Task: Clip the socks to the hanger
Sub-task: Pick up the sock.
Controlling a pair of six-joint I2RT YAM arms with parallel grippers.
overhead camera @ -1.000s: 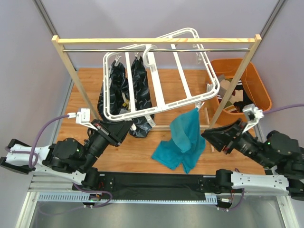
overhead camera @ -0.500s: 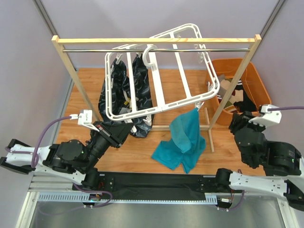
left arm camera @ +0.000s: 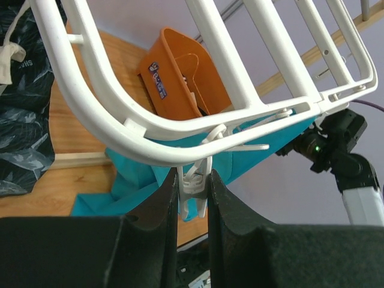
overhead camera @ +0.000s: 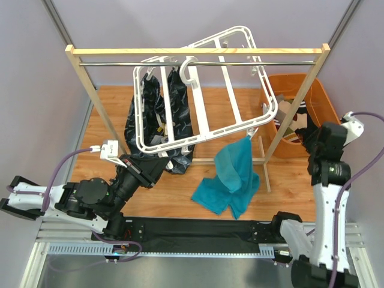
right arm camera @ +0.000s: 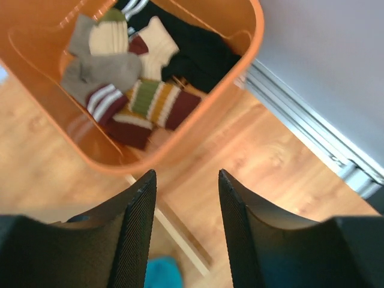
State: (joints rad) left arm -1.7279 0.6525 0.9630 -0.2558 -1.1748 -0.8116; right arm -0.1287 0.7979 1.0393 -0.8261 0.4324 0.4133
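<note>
The white hanger [overhead camera: 210, 135] hangs tilted from the rail by its hook. My left gripper [left arm camera: 193, 174] is shut on a small white clip [left arm camera: 195, 183] under the hanger's near rim [left arm camera: 102, 126]. In the top view the left gripper [overhead camera: 157, 161] sits below the hanger's near left corner. A teal cloth [overhead camera: 231, 177] hangs from a clip at the near right corner and drapes onto the table. My right gripper [right arm camera: 186, 174] is open and empty, held above the near rim of the orange bin [right arm camera: 222, 102]. Several socks [right arm camera: 153, 105], grey, cream, black and maroon-striped, lie in the bin.
A wooden rack [overhead camera: 198, 51] with a metal rail spans the table, and its right post [overhead camera: 288, 126] stands beside the orange bin [overhead camera: 327, 102]. A dark glossy cloth [overhead camera: 174, 108] hangs behind the hanger's left side. The rack's foot bar [right arm camera: 180, 240] lies below my right gripper.
My right arm has swung from beside the teal cloth down toward the orange bin, and its jaws have opened wider. The hanger tilted slightly. My left gripper kept its hold.
</note>
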